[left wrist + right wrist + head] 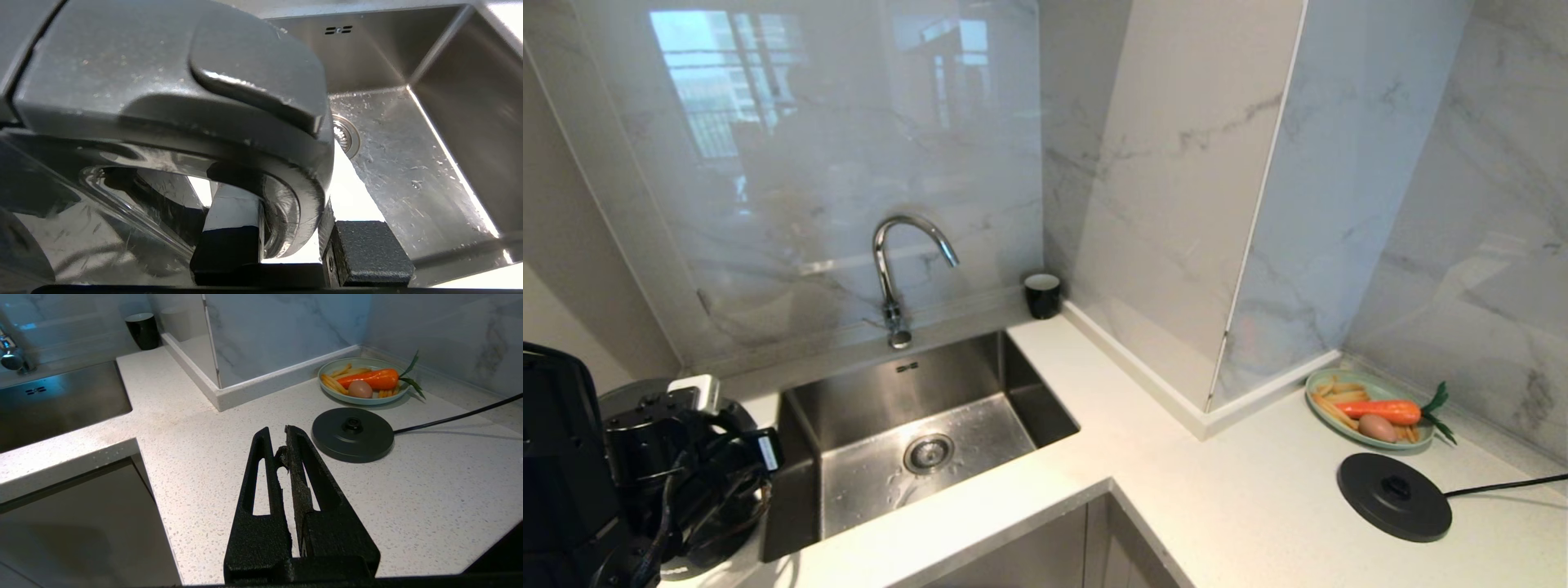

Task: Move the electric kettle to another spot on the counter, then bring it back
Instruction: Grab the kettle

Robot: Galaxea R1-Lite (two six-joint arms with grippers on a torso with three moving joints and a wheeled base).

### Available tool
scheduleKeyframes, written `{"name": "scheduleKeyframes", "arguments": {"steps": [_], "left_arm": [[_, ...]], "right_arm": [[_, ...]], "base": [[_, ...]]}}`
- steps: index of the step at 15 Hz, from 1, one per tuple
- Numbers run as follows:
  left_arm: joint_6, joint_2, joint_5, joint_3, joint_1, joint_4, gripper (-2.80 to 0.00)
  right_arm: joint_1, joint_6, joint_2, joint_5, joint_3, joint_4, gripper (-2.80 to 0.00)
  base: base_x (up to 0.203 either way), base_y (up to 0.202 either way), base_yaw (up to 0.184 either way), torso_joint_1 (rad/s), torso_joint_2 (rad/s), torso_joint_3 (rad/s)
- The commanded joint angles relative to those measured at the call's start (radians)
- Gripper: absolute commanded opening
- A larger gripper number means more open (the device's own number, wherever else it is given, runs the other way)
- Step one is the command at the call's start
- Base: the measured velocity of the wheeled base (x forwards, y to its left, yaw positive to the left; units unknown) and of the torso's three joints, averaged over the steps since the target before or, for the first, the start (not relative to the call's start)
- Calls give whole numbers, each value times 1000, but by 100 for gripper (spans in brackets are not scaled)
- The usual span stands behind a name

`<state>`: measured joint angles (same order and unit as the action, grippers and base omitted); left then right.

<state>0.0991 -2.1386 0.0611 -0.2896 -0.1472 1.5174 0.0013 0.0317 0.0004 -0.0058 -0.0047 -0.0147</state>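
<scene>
Closing its fingers [231, 232] around the loop handle of the electric kettle [171, 81], the left gripper [286, 245] works at the near left end of the counter [1241, 506], where the kettle stands just beside the steel sink [915, 425]; one finger sits inside the loop, the other outside it, so the handle is pinched between them. Right of this claw the sink's edge drops away at once, and beyond the basin the white speckled worktop spreads wide toward the corner. Far to its right lie the round black base disc [1394, 496] with its cord and a plate of vegetables [1372, 398]. The right gripper [282, 451] hangs pressed together above bare worktop, near the disc. Grey-veined marble panels [1176, 204] wall in the back.
</scene>
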Motion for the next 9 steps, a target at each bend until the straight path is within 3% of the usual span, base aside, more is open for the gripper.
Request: {"name": "scheduleKeyframes", "arguments": {"steps": [1, 9], "left_arm": [[1, 34, 0, -5, 6, 13, -280], [-34, 117, 0, -18, 18, 13, -280]], "right_arm": [[0, 1, 0, 0, 0, -1, -280], [0, 1, 0, 1, 0, -1, -280]], "base": [[0, 0, 0, 0, 0, 0], [0, 0, 0, 0, 0, 0]]}}
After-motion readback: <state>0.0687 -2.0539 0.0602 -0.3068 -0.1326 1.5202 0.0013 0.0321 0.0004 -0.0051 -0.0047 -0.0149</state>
